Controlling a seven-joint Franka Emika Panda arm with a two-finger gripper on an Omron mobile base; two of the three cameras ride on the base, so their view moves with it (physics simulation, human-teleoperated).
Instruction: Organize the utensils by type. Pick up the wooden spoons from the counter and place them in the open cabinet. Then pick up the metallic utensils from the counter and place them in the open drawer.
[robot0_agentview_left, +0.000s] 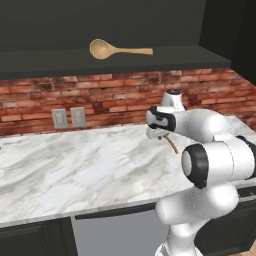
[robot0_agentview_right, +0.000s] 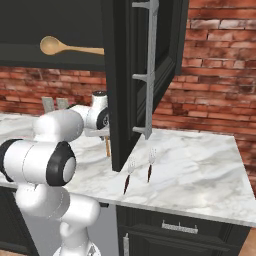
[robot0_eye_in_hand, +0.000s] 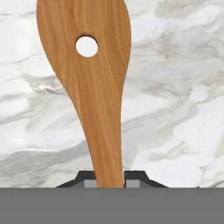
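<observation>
White marble counter (robot0_agentview_left: 75, 165) under red brick wall (robot0_agentview_left: 110, 95). Gripper (robot0_eye_in_hand: 110, 178) clamps orange-brown spoon (robot0_eye_in_hand: 89, 78) by handle, above counter. Light-tan spoon (robot0_agentview_left: 117, 49) lies on open cabinet shelf (robot0_agentview_left: 165, 59). Two forks (robot0_agentview_right: 140, 171) on counter, near cabinet door (robot0_agentview_right: 142, 70).

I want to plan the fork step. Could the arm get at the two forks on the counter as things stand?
Probably not yet: the gripper is shut on the orange-brown spoon. The forks lie bare on the counter, and the open cabinet door hangs above it.
</observation>
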